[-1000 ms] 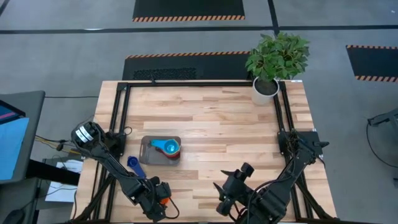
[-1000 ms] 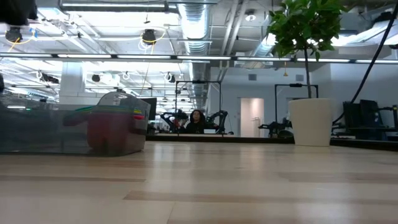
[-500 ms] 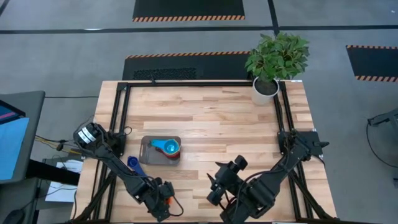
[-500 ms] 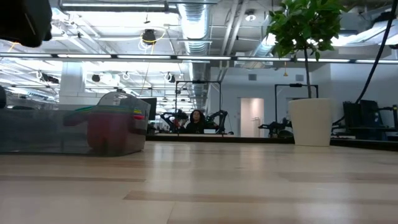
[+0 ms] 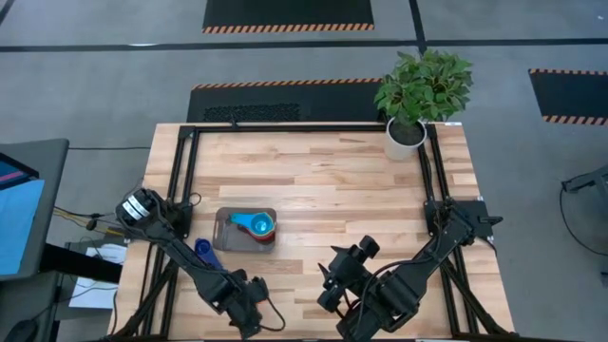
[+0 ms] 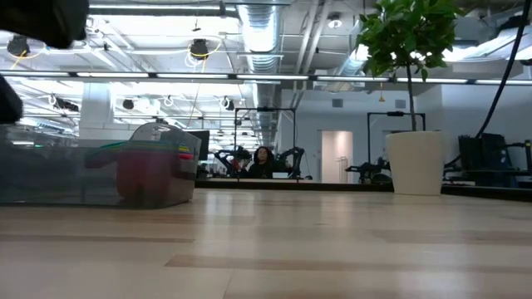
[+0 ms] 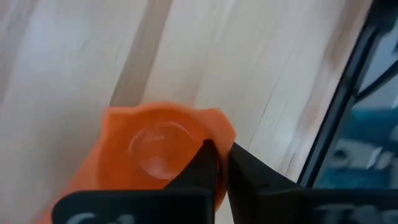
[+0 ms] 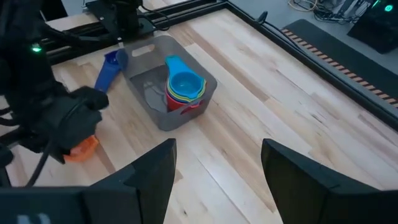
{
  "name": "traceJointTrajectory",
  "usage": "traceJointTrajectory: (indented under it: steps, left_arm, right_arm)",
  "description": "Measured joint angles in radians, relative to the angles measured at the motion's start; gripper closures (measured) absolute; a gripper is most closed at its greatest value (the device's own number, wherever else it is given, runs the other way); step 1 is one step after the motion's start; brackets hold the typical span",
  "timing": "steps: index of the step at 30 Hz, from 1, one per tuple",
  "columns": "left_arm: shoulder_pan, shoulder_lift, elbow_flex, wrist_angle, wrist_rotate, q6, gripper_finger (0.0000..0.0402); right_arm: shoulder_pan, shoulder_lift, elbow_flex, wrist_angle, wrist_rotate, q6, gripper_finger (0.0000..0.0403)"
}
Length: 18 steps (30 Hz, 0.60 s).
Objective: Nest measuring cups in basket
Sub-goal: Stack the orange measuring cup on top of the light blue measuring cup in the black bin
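An orange measuring cup (image 7: 149,149) lies near the table's near left corner. My left gripper (image 5: 249,306) is shut on it and hides it in the high view. In the right wrist view the cup (image 8: 82,148) shows under that gripper. The dark grey basket (image 5: 224,228) holds several nested cups, with a light blue one (image 5: 255,225) on top. A dark blue cup (image 5: 201,249) lies on the table just left of the basket. My right gripper (image 5: 331,287) hovers open near the front middle with nothing between its fingers. My left gripper pinches the orange cup's rim wall (image 7: 216,132), one finger (image 7: 202,167) over the cup's inside and the other outside it. The fingers come from above, pointing down. In the right wrist view the cup sits low at the table top under the gripper.
A white plant pot (image 5: 406,136) with a green plant stands at the far right corner. Black frame rails (image 5: 180,180) run along the table's left, right and far sides. Bare wood lies between the basket and the plant.
My left gripper has shifted slightly over the orange cup, which showed beside it a second ago and is now covered in the high view. My right arm has swung a little toward the table's left, its fingers still apart.
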Motion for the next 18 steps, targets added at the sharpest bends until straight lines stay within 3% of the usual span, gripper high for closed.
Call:
traceJointTrajectory:
  steps: [5, 11, 14, 18]
  left_arm:
    - [-0.003, 0.002, 0.263, -0.382, 0.012, 0.061, 0.0402]
    - [0.005, -0.001, 0.591, -0.847, -0.106, 0.088, 0.0401]
    - [0.029, -0.002, 0.678, -1.033, -0.214, 0.089, 0.0401]
    - [0.109, -0.003, 0.686, -1.086, -0.307, 0.183, 0.0401]
  right_arm:
    - [0.000, 0.000, 0.000, 0.000, -0.001, -0.018, 0.0145]
    - [0.001, 0.000, 0.000, 0.000, -0.002, -0.026, 0.0145]
    - [0.001, 0.000, 0.000, 0.000, -0.003, -0.026, 0.0145]
    - [0.001, 0.000, 0.000, 0.005, -0.007, -0.018, 0.0145]
